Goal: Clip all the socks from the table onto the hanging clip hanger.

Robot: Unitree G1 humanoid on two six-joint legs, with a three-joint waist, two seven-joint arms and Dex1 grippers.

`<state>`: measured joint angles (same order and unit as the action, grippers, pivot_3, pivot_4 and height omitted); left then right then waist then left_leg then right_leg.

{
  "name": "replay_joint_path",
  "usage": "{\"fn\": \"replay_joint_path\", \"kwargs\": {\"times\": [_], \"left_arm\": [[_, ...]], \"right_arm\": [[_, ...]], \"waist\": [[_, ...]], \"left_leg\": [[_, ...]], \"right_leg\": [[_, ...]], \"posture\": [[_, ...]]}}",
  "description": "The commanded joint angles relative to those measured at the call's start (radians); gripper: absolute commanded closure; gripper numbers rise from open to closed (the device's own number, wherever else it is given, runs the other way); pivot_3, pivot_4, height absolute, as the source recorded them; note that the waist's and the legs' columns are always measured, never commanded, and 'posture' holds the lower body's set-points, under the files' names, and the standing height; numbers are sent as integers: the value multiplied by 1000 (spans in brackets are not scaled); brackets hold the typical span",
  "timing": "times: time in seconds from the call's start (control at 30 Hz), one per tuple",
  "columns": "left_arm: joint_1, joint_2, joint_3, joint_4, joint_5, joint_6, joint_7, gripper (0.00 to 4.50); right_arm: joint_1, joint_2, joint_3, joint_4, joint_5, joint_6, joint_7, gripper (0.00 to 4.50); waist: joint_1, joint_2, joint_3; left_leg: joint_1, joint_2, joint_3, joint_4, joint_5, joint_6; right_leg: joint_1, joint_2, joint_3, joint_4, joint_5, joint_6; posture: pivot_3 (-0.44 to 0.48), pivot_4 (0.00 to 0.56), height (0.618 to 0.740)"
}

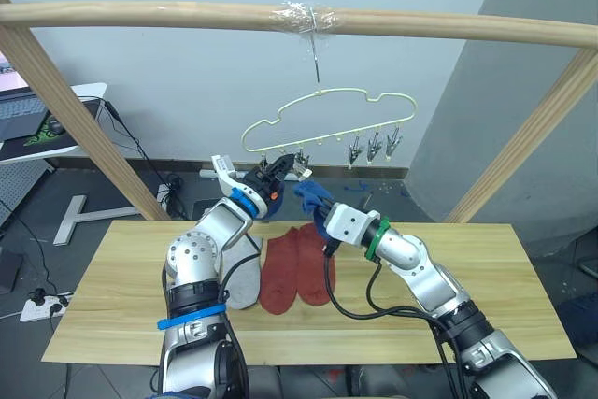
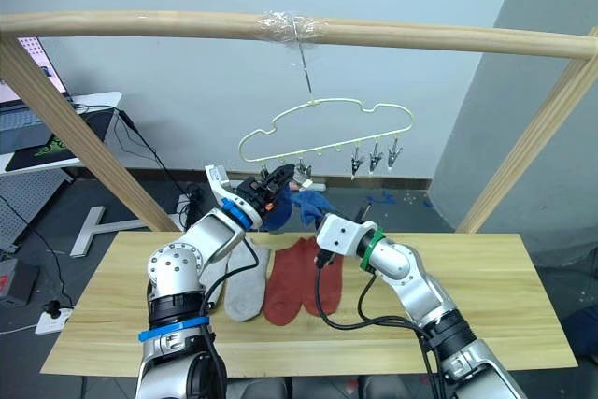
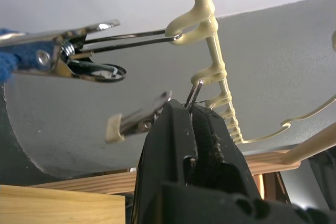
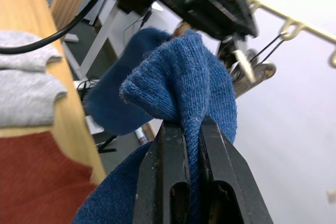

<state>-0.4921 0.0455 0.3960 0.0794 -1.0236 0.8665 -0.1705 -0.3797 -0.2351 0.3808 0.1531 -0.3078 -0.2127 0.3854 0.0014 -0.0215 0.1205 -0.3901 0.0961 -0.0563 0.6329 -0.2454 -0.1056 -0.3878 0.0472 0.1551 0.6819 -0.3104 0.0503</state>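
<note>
The pale yellow clip hanger (image 1: 327, 100) hangs from a hook under the wooden bar. My left gripper (image 3: 190, 111) is raised to its left end and shut on one grey metal clip (image 3: 137, 121). Blue fabric shows at the jaws of the neighbouring clip (image 3: 63, 53). My right gripper (image 4: 191, 127) is shut on a bunched blue sock (image 4: 178, 77), held up just right of the left gripper, below the clips. On the table (image 1: 486, 287) lie two rust red socks (image 1: 294, 268) side by side, with light grey socks (image 1: 245, 277) to their left, partly hidden by my left arm.
A thick round wooden bar (image 1: 140, 14) crosses overhead on slanted posts (image 1: 65, 100) at both sides. Three free clips (image 1: 374, 147) hang at the hanger's right end. A white desk with a laptop (image 1: 37, 128) stands beyond the table's far left.
</note>
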Motion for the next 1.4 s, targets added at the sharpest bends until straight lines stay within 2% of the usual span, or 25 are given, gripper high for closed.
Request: {"fn": "replay_joint_path", "kwargs": {"times": [0.03, 0.43, 0.6, 0.9, 1.03, 1.07, 1.13, 1.27, 1.3, 1.4], "left_arm": [[4, 10, -15, -17, -12, 14, -9, 4500], [22, 11, -31, -45, -25, 21, -18, 4500], [31, 27, -51, -62, 6, -4, -39, 4500], [55, 52, -42, -86, -7, -9, -45, 1556], [103, 115, -36, -168, -7, -8, -70, 299], [112, 128, -35, -189, -15, -3, -74, 32], [138, 173, -59, -230, -1, 6, -106, 32], [164, 223, -94, -261, 47, -29, -146, 0], [171, 242, -122, -273, 92, -66, -175, 0], [198, 271, -192, -308, 208, -172, -238, 0]], "right_arm": [[-25, 8, -32, -36, 28, -13, -8, 4461], [-37, 28, -46, -22, 51, 23, 12, 4461], [-43, 35, -45, -15, 63, 41, 24, 4461], [-27, 41, -31, -39, 85, 41, 51, 4500], [-15, 90, -41, -64, 168, 117, 99, 4500], [-12, 101, -45, -70, 189, 141, 107, 4500], [0, 143, -65, -87, 271, 230, 131, 4500], [15, 209, -105, -130, 402, 388, 155, 3415], [17, 217, -110, -140, 428, 418, 166, 2934], [23, 211, -114, -161, 462, 481, 179, 1940]], "waist": [[1, 0, 0], [2, 0, 0], [3, 0, 0], [5, 0, 0], [3, 0, 0], [2, 0, 0], [5, 0, 0], [11, 0, 0], [14, 0, 0], [22, 1, 1]], "left_leg": [[0, 0, 0, -1, 0, 0], [0, 0, 0, -3, 0, 0], [0, 0, 0, -3, 0, 0], [-1, 0, 0, -3, 0, -1], [-1, 0, 0, -4, 0, -1], [-1, 1, 0, -4, 1, -1], [-1, 1, -1, -5, 1, -2], [-2, 1, -1, -4, 1, -1], [-2, 0, -1, -4, 1, -2], [-2, 0, -1, -4, 1, -2]], "right_leg": [[0, 0, 0, 0, 0, 0], [0, 0, 0, -1, 0, 0], [-1, 0, -1, -1, 0, 0], [-1, 0, -1, -1, 0, 0], [-2, 0, -1, -1, 0, 0], [-2, 0, -1, -1, 0, 0], [-2, 0, -2, -1, 0, -1], [-2, -1, -2, -1, 0, -1], [-2, -1, -2, -1, 0, -1], [-2, -1, -3, -1, 0, -1]], "posture": [[102, 116, 740], [104, 111, 740], [105, 110, 740], [113, 97, 740], [114, 96, 740], [114, 96, 740], [114, 96, 740], [129, 95, 740], [132, 96, 740], [133, 95, 740]]}}
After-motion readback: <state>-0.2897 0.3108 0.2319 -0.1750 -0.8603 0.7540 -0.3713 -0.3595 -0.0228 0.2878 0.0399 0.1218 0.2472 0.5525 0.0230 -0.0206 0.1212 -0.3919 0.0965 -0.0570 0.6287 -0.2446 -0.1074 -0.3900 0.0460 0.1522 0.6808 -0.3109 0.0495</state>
